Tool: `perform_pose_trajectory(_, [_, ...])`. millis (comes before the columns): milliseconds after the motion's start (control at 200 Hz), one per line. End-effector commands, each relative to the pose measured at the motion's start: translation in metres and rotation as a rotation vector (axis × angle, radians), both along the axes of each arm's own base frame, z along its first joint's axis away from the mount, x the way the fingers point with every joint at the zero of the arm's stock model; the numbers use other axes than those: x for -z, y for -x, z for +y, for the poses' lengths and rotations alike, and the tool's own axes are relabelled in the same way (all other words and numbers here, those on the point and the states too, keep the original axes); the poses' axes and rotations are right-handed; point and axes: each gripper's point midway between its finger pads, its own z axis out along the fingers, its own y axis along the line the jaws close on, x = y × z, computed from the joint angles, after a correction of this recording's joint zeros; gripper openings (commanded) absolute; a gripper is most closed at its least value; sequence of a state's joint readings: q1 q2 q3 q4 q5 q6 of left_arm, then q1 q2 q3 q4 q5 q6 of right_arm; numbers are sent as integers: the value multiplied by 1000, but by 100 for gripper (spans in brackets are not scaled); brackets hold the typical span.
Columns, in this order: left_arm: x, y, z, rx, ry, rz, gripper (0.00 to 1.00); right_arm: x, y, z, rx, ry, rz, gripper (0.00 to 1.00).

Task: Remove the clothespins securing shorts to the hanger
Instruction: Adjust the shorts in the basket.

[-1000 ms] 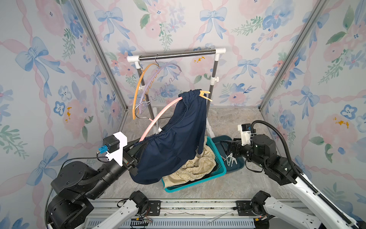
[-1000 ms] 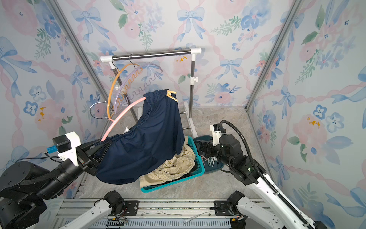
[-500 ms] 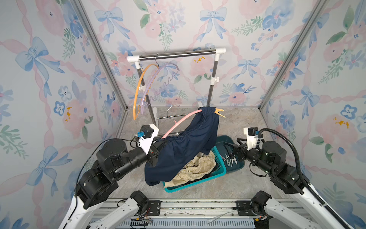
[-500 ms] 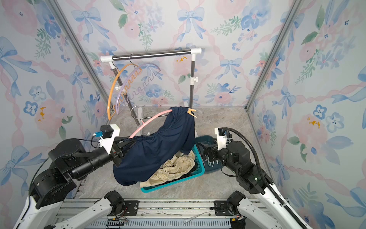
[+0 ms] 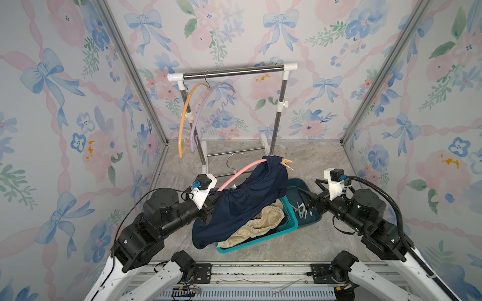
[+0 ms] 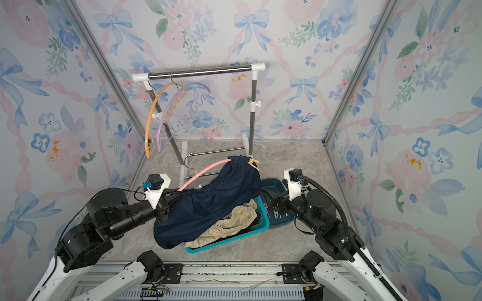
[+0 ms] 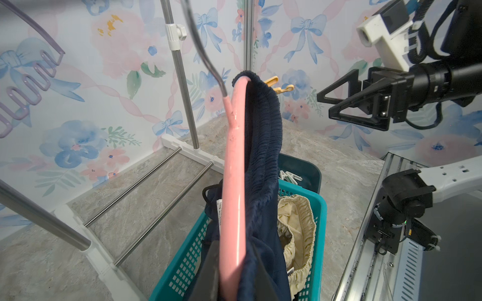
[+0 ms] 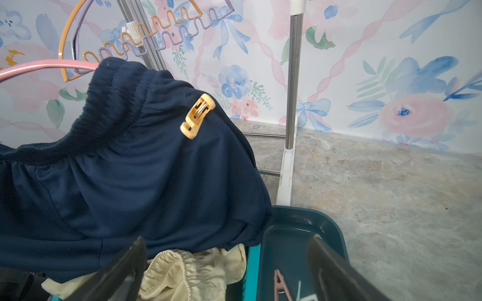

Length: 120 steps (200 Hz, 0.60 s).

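While right hand gapes, clothespin sits apart

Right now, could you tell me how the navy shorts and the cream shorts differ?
The navy shorts hang from the pink hanger and drape over the teal basket; the cream shorts lie crumpled inside that basket. An orange clothespin clips the navy shorts to the hanger; no pin shows on the cream shorts. Both have gathered elastic waistbands.
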<state>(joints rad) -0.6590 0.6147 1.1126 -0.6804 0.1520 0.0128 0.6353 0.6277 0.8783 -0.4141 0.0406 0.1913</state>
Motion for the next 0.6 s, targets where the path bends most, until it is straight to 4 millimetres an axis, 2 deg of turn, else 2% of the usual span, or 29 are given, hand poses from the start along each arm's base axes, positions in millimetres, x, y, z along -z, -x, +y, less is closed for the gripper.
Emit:
perform_pose_trajectory(0, [-27,10,1,41,53,-146,0,-6,-4,-1,7,19,-48,97])
perform_pose_trajectory(280, [-25,26,4,97,48,-243,0,-3,-8,0,6,26,-73,97])
perform_pose_trajectory(595, [-13,33,4,128,12,-285,0,7,-5,22,-93,-42,-47,97])
